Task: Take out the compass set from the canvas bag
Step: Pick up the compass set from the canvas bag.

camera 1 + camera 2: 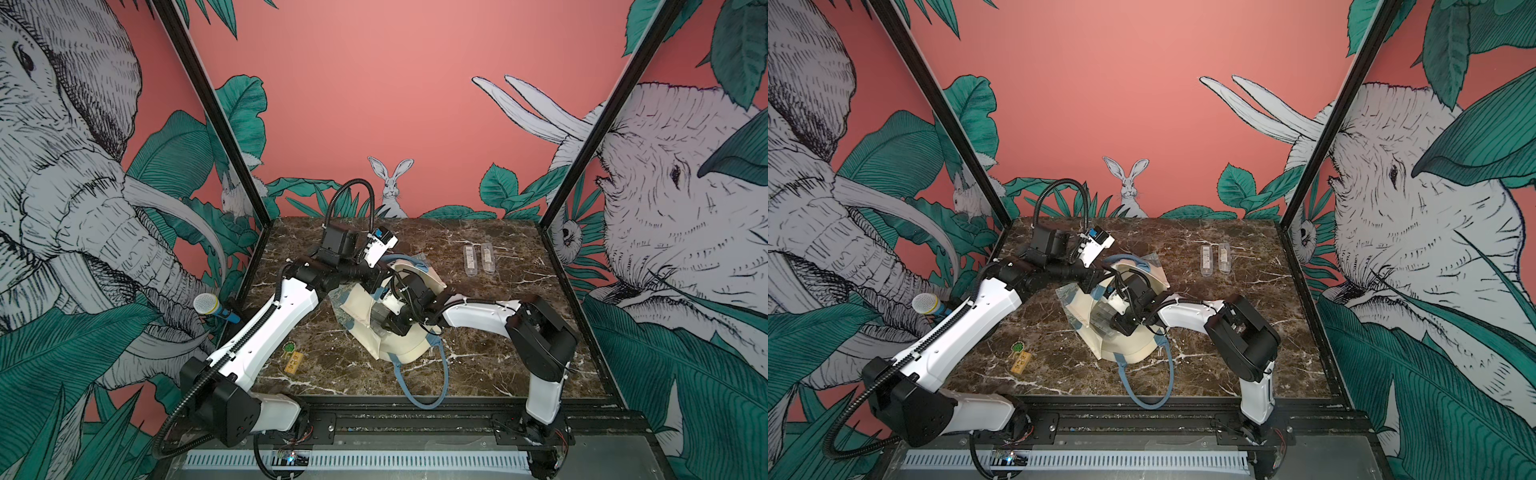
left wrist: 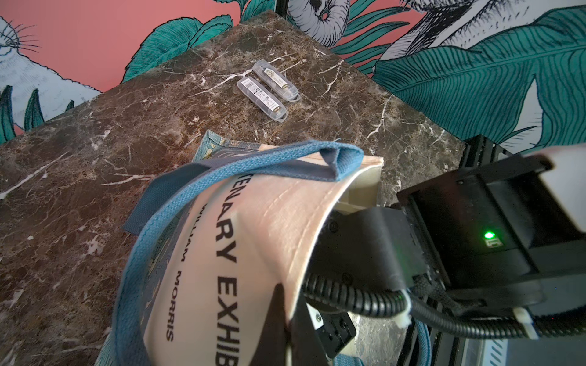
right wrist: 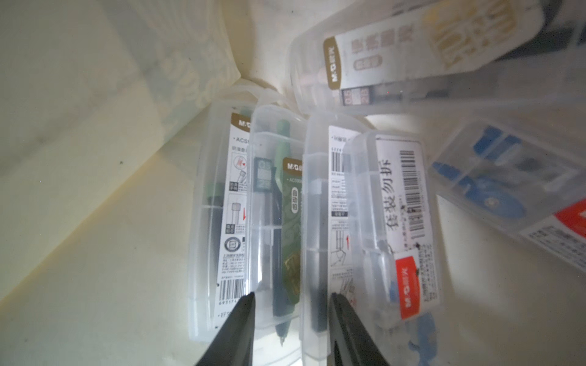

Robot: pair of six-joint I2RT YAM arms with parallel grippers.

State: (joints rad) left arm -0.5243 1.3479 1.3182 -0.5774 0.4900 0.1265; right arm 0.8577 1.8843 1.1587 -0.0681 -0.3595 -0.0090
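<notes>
Black lettering on the canvas bag [image 2: 263, 221] reads "ENARY EXHIB", with "LLIAM MORRIS" smaller beside it. Inside now: the green-compass case [image 3: 276, 221] shows a brown "M&G" tab and "05 2B". Its neighbour, the barcode-edge case [image 3: 218, 221], starts "ACS", digits "693174". The red-sticker case [image 3: 393, 221] says "M&G" and "套装勿拆". The tilted case [image 3: 412, 54]: "M&G", "05 2B".

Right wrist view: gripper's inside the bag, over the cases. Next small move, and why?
Probably close the right gripper on the green compass case: its open jaws straddle that case's near end inside the canvas bag, whose mouth the left gripper holds up. Neighbouring cases crowd it, so close slowly.
</notes>
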